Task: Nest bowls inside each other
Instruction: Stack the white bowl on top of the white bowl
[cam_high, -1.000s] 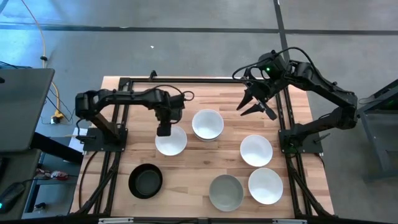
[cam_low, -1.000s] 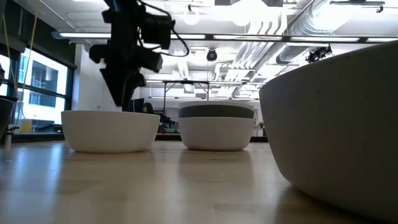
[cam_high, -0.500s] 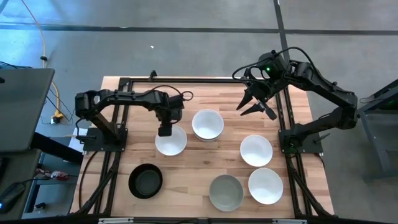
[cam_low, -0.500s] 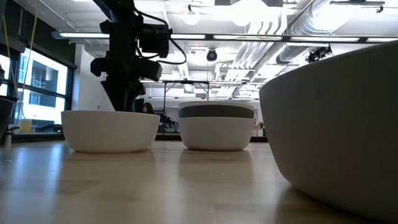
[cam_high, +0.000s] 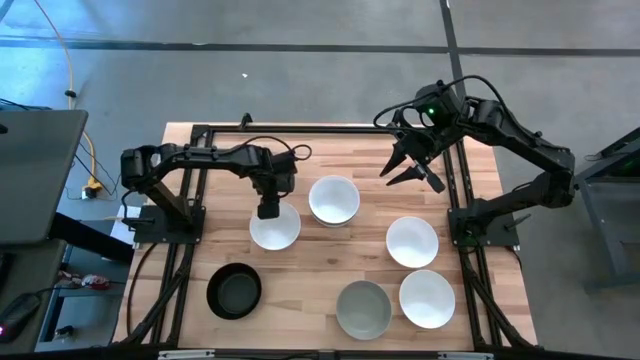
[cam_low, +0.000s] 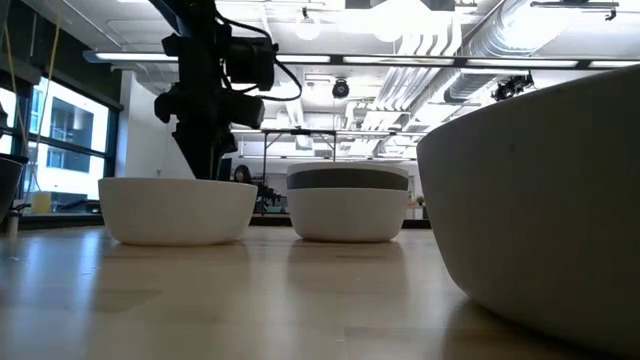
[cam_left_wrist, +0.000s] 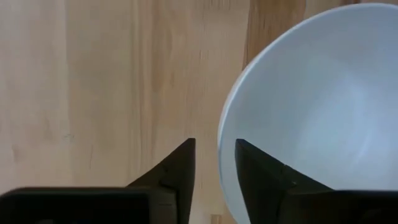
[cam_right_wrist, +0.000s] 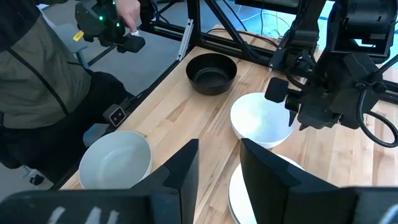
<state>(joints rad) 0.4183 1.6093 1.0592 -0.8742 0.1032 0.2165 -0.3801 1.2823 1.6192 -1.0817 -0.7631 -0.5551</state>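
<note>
1. Looking down from the high view: left tool (cam_high: 268, 209) hangs over the far rim of a white bowl (cam_high: 275, 230) at mid-bench (cam_high: 320, 270); right tool (cam_high: 412, 170) waits partly open, well apart. The left arm is nearer.
2. Low view: left tool (cam_low: 205, 150) stands directly above the same white bowl (cam_low: 177, 210); stacked bowls (cam_low: 347, 203) sit beside.
3. Left wrist view: fingers (cam_left_wrist: 177, 168) narrowly parted, straddling the bowl rim (cam_left_wrist: 227, 124), empty.
4. Right wrist view: black bowl (cam_right_wrist: 212, 71) lies beyond.
</note>
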